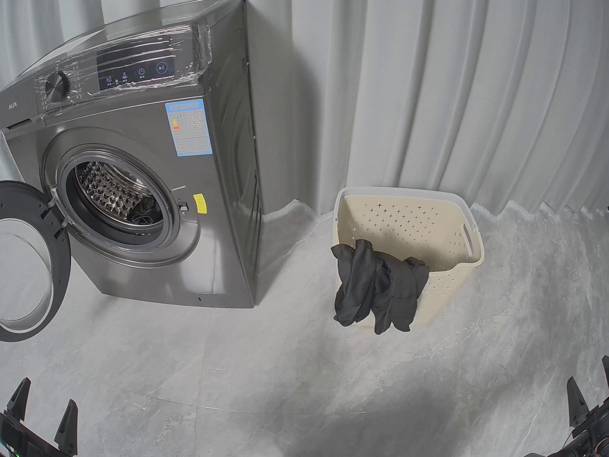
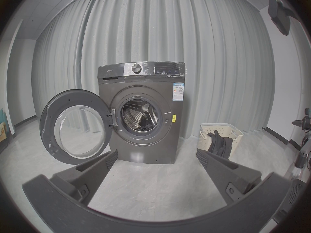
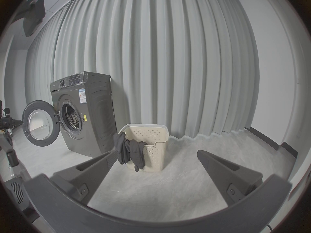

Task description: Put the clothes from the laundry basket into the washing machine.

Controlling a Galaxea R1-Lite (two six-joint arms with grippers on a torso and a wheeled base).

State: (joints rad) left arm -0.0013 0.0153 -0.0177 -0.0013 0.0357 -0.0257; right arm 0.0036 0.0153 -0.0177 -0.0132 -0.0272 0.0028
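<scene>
A grey front-loading washing machine stands at the left by the curtain, its round door swung wide open to the left. Something dark lies inside the drum. A cream laundry basket sits on the floor to its right, with a black garment draped over the near rim. My left gripper is open at the lower left, well short of the machine. My right gripper is open at the lower right, apart from the basket and the garment.
White curtains hang behind the machine and basket. Pale marble-patterned floor stretches open between me and both. A wall with a dark skirting runs off to the right.
</scene>
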